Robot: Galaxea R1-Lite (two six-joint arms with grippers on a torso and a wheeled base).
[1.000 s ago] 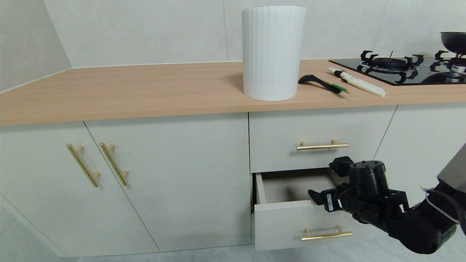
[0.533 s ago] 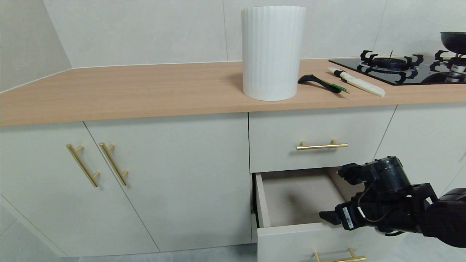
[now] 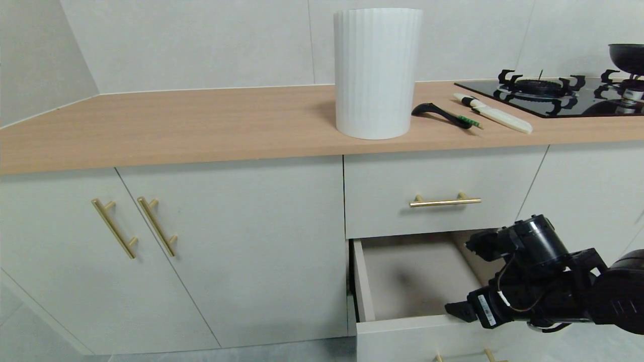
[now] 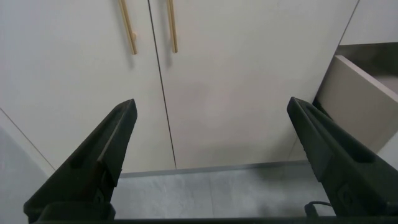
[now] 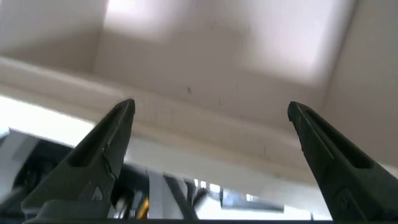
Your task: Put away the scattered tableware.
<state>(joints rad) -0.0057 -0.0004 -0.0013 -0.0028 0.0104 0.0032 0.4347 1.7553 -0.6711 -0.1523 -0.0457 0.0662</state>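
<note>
Spread wide, the right pincer is held at the open drawer, while ladle and knife are laid slantwise on the surface above, nearest that arm.

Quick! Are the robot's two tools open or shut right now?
Left tool: open, holding nothing.
Right tool: open, holding nothing, at the pale open drawer.

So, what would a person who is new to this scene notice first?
Probably the tall white ribbed container on the wooden counter, and below it the lower drawer pulled open, with the open right gripper at its front edge. Then the black spoon and white knife lying between container and hob.
</note>
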